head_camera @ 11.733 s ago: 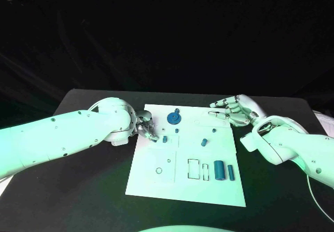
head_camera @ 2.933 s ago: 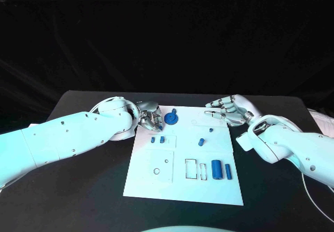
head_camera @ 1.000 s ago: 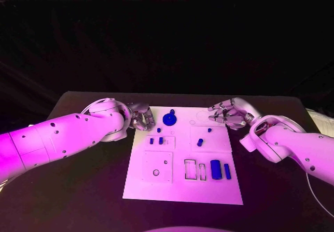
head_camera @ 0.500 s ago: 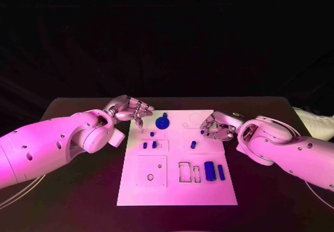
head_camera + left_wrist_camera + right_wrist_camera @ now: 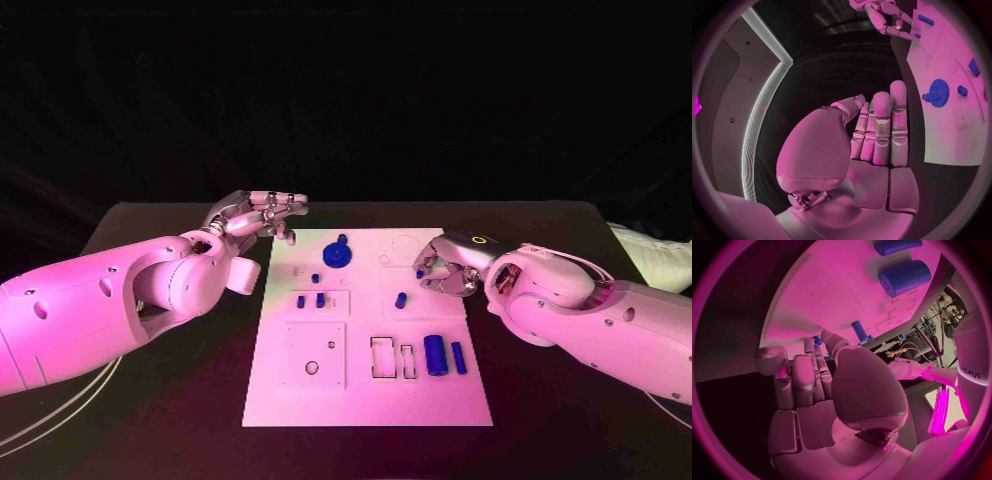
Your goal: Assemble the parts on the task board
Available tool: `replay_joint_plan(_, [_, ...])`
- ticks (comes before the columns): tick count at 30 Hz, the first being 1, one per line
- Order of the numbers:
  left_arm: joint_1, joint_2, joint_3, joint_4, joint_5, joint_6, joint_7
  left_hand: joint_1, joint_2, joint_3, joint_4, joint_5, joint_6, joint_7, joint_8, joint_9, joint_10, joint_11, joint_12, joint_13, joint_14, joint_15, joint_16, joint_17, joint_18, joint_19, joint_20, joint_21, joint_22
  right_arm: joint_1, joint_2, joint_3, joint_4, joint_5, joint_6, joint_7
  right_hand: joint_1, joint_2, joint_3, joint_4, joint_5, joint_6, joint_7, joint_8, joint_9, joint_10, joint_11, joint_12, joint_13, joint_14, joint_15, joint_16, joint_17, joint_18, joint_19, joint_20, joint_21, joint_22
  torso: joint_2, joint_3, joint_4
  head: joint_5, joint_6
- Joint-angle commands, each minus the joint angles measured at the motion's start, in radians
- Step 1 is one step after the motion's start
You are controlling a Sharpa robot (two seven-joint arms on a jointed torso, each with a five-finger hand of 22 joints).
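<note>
Head view: we see the board [image 5: 368,400] mid-frame on the desk [image 5: 159,400], parts [image 5: 434,354] scattered on it. Our left robot hand [image 5: 263,213] hovers released at its upper left corner; right robot hand [image 5: 444,273] hangs part open, empty, at its right edge.

Right hand [image 5: 820,390]: palm and fingers rose before the camera, fingers bent and close together, nothing seen in them. Fingertips [image 5: 826,336] lay at the edge of the board [image 5: 836,295]. Board: white plate, curving across the far side of the hand. Parts on it: a thick cylinder [image 5: 904,277], lying; beside it a thinner one [image 5: 897,246], partly cut off; a small peg [image 5: 859,331], just past the fingertips. Whether the hand touched the peg could not be told.
</note>
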Motion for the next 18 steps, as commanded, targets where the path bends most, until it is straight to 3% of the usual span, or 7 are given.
replay_joint_plan(1, [0.0,-0.002,0.0,0.006,0.059,-0.015,0.04,-0.006,-0.001,-0.006,0.0,-0.004,0.001,-0.001,0.006,-0.001,0.004,-0.002,0.005,0.001,-0.01,-0.001,-0.004,-0.001,0.012,-0.005,0.0,-0.005,-0.001,-0.003,0.003,-0.001,0.0,-0.041,0.027,-0.023,0.011,0.004,0.012,0.001,-0.008,0.007,0.002,-0.002,-0.001,0.011,-0.002,-0.003,-0.011,0.022,0.006,-0.005,-0.001,0.017,0.001,-0.001,-0.005,-0.001,0.001,-0.0004,0.0001,0.0,-0.003])
replay_joint_plan(18, [0.0,-0.004,0.0,0.013,0.063,-0.012,0.029,-0.003,0.0,-0.013,-0.003,-0.003,-0.001,0.0,0.008,-0.003,0.001,-0.001,0.008,0.001,-0.013,0.0,-0.005,-0.005,0.011,-0.005,0.0,-0.011,-0.006,-0.003,0.027,-0.002,-0.008,-0.084,0.075,-0.067,0.042,0.036,0.116,-0.023,-0.046,0.081,-0.015,0.014,0.013,0.099,-0.023,0.002,-0.068,0.035,-0.011,0.022,0.02,0.012,0.028,-0.015,0.018,0.033,0.0,0.0003,-0.0004,0.001,-0.011])
